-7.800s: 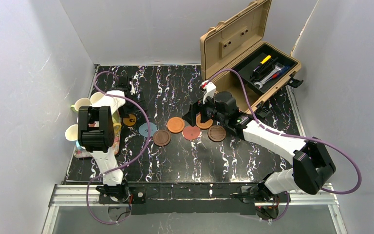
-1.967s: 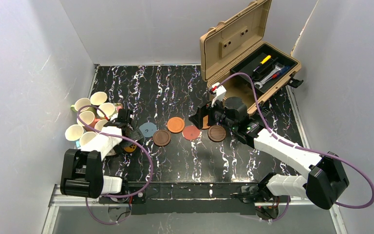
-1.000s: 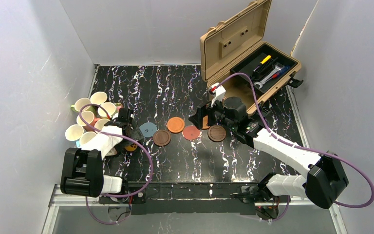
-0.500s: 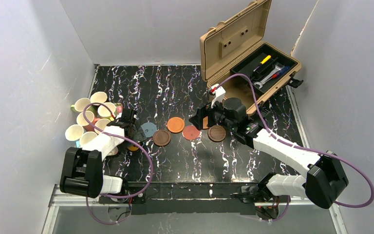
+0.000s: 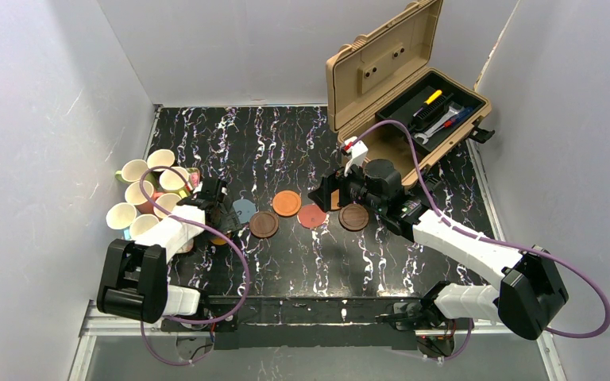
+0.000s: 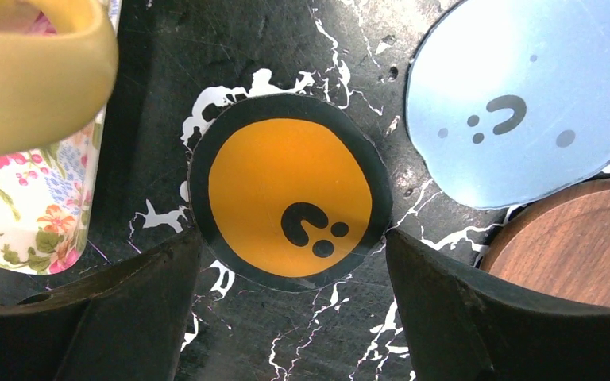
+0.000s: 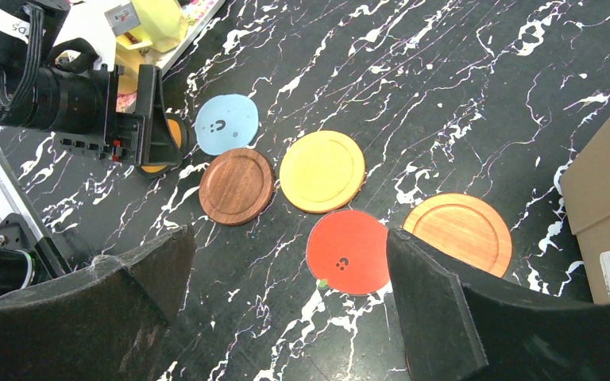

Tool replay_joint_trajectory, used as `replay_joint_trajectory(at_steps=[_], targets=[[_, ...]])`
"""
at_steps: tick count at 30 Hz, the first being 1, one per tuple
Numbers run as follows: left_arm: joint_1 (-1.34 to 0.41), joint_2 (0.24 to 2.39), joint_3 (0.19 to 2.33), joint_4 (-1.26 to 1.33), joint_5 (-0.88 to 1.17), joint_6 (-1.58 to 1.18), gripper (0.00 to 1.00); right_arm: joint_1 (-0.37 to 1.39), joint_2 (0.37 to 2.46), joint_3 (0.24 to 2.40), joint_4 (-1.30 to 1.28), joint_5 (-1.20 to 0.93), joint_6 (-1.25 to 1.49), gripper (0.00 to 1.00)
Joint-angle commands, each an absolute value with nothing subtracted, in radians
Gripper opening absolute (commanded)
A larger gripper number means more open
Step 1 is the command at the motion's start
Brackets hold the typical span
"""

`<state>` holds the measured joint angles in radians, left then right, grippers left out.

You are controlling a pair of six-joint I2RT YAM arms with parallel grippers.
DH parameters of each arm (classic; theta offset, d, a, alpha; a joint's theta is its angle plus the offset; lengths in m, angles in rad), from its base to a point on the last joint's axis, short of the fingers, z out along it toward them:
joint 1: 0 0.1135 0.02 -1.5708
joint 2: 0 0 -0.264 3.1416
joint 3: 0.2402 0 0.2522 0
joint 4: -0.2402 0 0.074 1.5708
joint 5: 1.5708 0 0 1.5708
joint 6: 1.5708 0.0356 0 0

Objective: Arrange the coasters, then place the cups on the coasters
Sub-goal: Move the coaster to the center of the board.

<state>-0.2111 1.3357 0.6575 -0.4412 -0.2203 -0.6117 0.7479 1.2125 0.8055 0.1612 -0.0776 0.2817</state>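
The left tool [image 6: 290,248] is spread wide and points down at a thin round orange coaster with a black rim and a dark curled mark [image 6: 286,198]. One finger [image 6: 139,305] stands at the disc's left edge and the other at its right. Whether they touch the disc cannot be told. This coaster lies flat on the black white-veined worktop [image 5: 286,143], near the left end of a row of discs.

Just right of it lies a pale blue coaster [image 6: 524,111], and beside that a dark brown wooden coaster [image 6: 580,246]. Further right come a yellow-orange coaster [image 7: 322,171], a red coaster [image 7: 348,252] and a light wooden coaster [image 7: 457,230].

To the left of the orange disc, a floral rectangular tray [image 6: 32,206] carries a yellow cup [image 6: 32,71]. It belongs to a cluster of cream-lined cups [image 5: 147,194] at the worktop's left side.

The right tool [image 7: 286,254] is spread fully, empty, above the right half of the row. A tan open toolbox [image 5: 401,79] sits at the far right.
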Motion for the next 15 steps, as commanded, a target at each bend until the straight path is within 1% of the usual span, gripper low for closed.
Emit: replay_joint_trajectory(at_steps=[1, 15], targets=[[-0.231, 1.37, 0.622, -0.474, -0.096, -0.636, 0.82, 0.746, 1.197, 0.805, 0.215, -0.067, 0.274, 0.99], [-0.248, 1.366, 0.618, -0.461, -0.079, -0.628, 0.82, 0.746, 1.203, 0.805, 0.216, -0.069, 0.275, 0.99]])
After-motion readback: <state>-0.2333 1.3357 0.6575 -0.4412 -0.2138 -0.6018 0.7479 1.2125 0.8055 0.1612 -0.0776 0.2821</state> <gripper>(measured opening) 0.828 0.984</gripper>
